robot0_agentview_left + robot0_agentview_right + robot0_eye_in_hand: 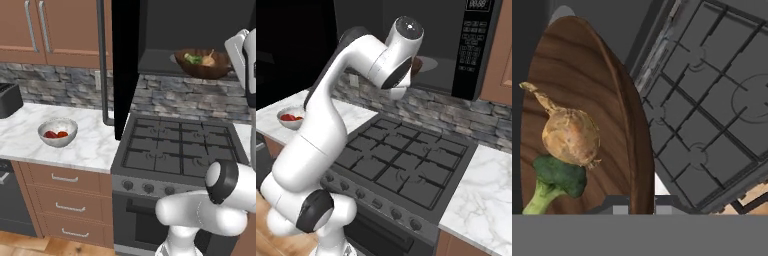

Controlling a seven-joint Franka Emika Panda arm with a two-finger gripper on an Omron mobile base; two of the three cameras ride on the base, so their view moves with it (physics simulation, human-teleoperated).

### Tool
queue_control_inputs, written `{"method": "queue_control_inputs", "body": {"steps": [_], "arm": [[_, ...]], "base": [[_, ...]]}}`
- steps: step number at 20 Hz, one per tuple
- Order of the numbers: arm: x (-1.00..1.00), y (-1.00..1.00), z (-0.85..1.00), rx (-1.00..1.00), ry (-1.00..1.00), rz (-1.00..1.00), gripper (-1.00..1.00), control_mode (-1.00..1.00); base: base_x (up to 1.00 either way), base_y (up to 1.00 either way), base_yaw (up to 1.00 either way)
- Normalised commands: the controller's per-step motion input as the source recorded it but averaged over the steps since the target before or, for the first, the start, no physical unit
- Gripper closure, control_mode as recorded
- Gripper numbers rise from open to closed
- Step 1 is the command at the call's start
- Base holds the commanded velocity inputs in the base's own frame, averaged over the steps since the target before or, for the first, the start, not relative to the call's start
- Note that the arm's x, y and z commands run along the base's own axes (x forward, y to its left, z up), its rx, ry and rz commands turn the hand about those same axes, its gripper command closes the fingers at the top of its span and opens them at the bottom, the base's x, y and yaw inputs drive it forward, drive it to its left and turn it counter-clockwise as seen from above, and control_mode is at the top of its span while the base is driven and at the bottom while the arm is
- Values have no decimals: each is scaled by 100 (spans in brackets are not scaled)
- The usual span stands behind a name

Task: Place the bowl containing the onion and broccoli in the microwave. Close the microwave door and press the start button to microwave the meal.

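Note:
The dark brown wooden bowl hangs at the front lip of the open microwave, above the back of the stove. In it lie the tan onion and, against it, the green broccoli. My gripper is shut on the bowl's right rim, one fingertip on each side of the wall. The microwave door stands swung open to the left, its grey bar handle on the outer edge. In the right base view my arm hides most of the bowl; the microwave's button panel shows at the right.
A black gas stove lies directly below the bowl. On the marble counter to the left sit a small white bowl with red pieces and a dark toaster. Wooden cabinets hang at the upper left.

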Motion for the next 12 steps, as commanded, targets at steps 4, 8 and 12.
{"method": "queue_control_inputs", "body": {"steps": [4, 8, 12], "arm": [[61, -15, 0, 0, 1, -1, 100, -100], [60, -17, -7, 0, 0, 0, 100, -100], [56, -14, -12, 0, 0, 0, 100, -100]], "base": [[0, 0, 0], [0, 0, 0], [0, 0, 0]]}}
